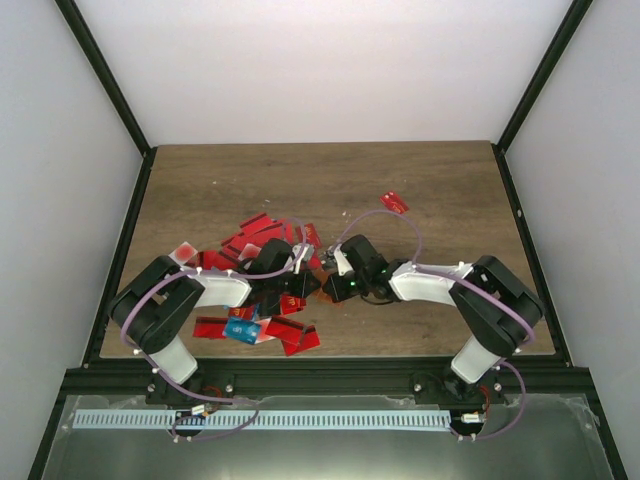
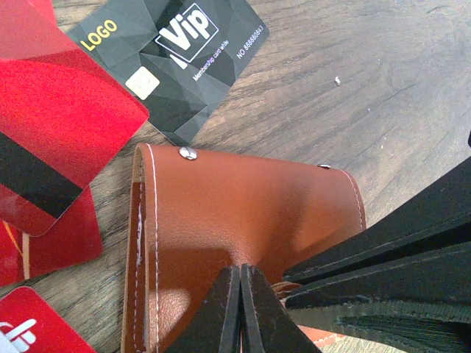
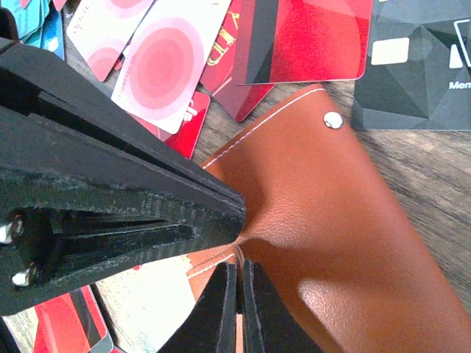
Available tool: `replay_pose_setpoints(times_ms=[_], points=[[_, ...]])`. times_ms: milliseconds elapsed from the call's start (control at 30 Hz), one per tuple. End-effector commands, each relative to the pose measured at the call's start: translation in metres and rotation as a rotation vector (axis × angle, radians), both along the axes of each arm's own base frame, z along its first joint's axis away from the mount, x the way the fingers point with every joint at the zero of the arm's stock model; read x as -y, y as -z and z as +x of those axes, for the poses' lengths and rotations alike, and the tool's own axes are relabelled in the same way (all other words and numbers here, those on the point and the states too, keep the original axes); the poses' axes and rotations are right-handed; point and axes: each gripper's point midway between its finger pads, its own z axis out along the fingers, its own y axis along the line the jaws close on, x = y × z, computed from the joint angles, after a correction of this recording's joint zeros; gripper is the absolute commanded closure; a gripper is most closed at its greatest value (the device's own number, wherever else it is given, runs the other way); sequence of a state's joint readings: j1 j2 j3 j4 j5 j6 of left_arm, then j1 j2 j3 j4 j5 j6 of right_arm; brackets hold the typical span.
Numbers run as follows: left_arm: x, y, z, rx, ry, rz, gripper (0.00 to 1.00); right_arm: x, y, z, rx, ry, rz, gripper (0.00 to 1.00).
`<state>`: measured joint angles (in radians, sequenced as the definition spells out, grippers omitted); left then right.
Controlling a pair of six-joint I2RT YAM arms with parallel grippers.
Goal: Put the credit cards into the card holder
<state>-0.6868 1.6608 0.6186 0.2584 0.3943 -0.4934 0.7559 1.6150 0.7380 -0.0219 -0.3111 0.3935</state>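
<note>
The card holder (image 2: 243, 206) lies closed on the wooden surface (image 1: 450, 180), near the middle of its near half. Its orange-brown leather back faces up, with white stitching and two small metal studs along one edge. Both arms reach inward and meet over it.

The left gripper (image 2: 241, 276) is fully closed, and its tapered tips rest on the leather at the holder's near edge. The wrist views do not show whether any leather is caught between them. The right gripper (image 3: 239, 268) is also closed tight. It pinches a small fold of the holder, where the leather puckers into a crease at its tips. The two grippers meet at almost the same spot, and their tips nearly touch.

The credit cards (image 1: 262, 232) lie loose on the surface, mostly in an overlapping red heap to the left of the holder and on both sides of the left arm. A blue card (image 1: 240, 330) lies among those near the front edge. A black card (image 2: 176, 59) marked "Vip" lies just beside the holder's studded edge, next to a red card with a black stripe (image 2: 51, 125). White cards with pink circles (image 3: 158, 59) overlap the red ones close by. One red card (image 1: 394, 203) lies well apart, farther back on the right.
</note>
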Motion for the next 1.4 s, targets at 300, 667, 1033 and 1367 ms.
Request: replay_pose_setpoints(times_ms=[300, 667, 1033, 1367], points=[[-0.014, 0.025, -0.016, -0.065, 0.006, 0.065, 0.96, 0.009, 0.002, 0.012, -0.012, 0.080, -0.055, 0.99], [-0.015, 0.026, -0.017, -0.065, 0.007, 0.065, 0.96, 0.015, 0.000, 0.012, -0.024, 0.111, -0.071, 0.99], [-0.016, 0.030, -0.018, -0.067, 0.006, 0.069, 0.96, 0.027, 0.012, 0.012, -0.052, 0.150, -0.126, 0.99], [-0.016, 0.030, -0.018, -0.066, 0.008, 0.069, 0.96, 0.034, 0.019, 0.006, -0.094, 0.179, -0.158, 0.99]])
